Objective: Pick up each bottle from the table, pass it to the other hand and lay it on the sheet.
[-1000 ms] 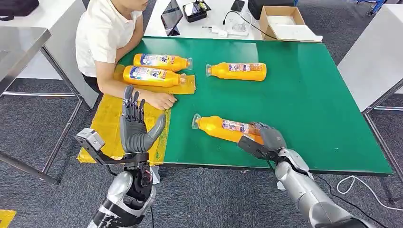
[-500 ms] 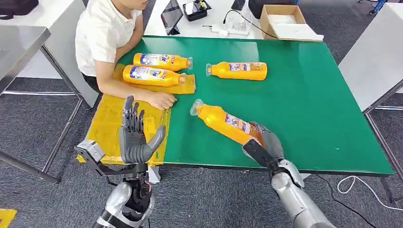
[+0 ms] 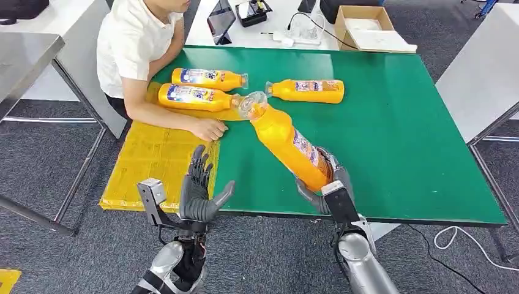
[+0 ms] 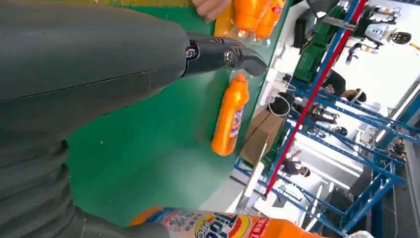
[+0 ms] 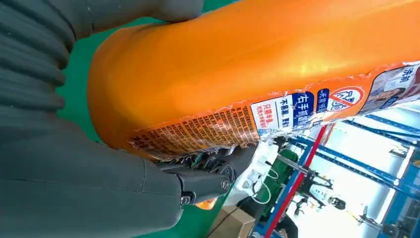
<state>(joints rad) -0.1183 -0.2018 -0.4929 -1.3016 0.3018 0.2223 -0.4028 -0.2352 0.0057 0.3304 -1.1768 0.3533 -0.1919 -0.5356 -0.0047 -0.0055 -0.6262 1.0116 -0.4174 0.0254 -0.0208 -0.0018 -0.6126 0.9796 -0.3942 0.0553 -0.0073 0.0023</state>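
My right hand (image 3: pixel 327 184) grips the base of an orange bottle (image 3: pixel 287 146) and holds it above the green table (image 3: pixel 398 135), tilted with its clear cap toward the far left; its label fills the right wrist view (image 5: pixel 277 74). My left hand (image 3: pixel 202 195) is open, fingers spread, at the table's near edge beside the yellow sheet (image 3: pixel 153 162). Two orange bottles (image 3: pixel 196 97) (image 3: pixel 208 78) lie on the sheet's far part. Another orange bottle (image 3: pixel 306 90) (image 4: pixel 229 116) lies on the bare table beyond.
A person in a white shirt (image 3: pixel 131 43) sits at the table's far left, one hand (image 3: pixel 208 128) resting on the sheet. A cardboard box (image 3: pixel 364 27), a tablet and cables sit on the white table behind. Grey tables flank both sides.
My right hand has lifted the bottle off the table and swung its capped end up and toward the far left. My left hand has moved right, closer to the table edge.
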